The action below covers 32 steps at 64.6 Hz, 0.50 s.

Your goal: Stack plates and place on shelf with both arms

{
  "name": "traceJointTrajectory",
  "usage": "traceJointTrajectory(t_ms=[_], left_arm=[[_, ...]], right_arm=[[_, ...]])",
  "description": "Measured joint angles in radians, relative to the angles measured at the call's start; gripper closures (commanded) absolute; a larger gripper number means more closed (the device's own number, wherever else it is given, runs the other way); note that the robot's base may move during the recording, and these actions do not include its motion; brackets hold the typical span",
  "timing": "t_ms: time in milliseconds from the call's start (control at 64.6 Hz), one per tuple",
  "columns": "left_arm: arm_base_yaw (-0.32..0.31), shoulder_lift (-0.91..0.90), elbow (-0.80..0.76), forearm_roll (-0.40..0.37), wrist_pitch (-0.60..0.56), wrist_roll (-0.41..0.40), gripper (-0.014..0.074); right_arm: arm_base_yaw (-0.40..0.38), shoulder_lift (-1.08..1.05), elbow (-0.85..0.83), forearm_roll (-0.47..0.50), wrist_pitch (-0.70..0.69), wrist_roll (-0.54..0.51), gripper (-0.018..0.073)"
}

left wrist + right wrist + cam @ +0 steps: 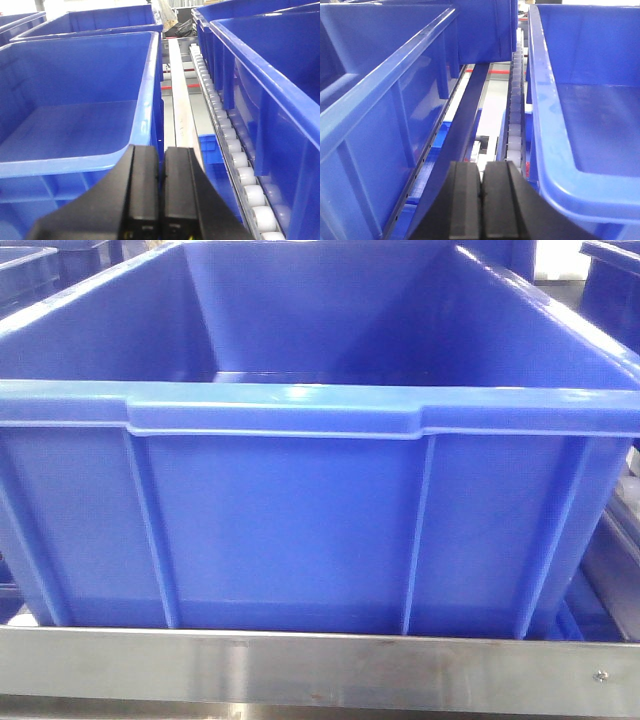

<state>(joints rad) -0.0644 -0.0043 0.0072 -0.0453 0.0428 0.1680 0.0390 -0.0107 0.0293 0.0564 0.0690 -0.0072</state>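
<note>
A large blue crate point(300, 490) is seen filling the front view, open at the top, with ribbed walls and a thick rim. Along the 6 o'clock edge of that view the brushed-metal front rail of the shelf point(320, 670) is seen, with a rivet at about 4 o'clock.

In the left wrist view the left gripper point(161, 200) is seen at 6 o'clock, its black fingers pressed together with nothing between them. A blue crate point(75, 100) is set at 10 o'clock and another point(270, 90) at 2 o'clock; between them a pale rail and a roller track point(235, 155) are seen running toward 12 o'clock.

In the right wrist view the right gripper point(481, 205) is likewise seen at 6 o'clock, fingers closed on nothing. Blue crates are placed at 9 o'clock point(380, 115) and at 3 o'clock point(590, 100), with a roller track point(516, 115) between.

The plates are not seen in any view.
</note>
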Motion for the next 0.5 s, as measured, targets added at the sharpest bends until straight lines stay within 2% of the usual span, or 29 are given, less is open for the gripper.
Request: traceJointTrajectory(t_ms=[496], left_arm=[[0.0,0.0,0.0,0.0,0.0,0.0,0.0516]], right_arm=[[0.0,0.0,0.0,0.0,0.0,0.0,0.0508]])
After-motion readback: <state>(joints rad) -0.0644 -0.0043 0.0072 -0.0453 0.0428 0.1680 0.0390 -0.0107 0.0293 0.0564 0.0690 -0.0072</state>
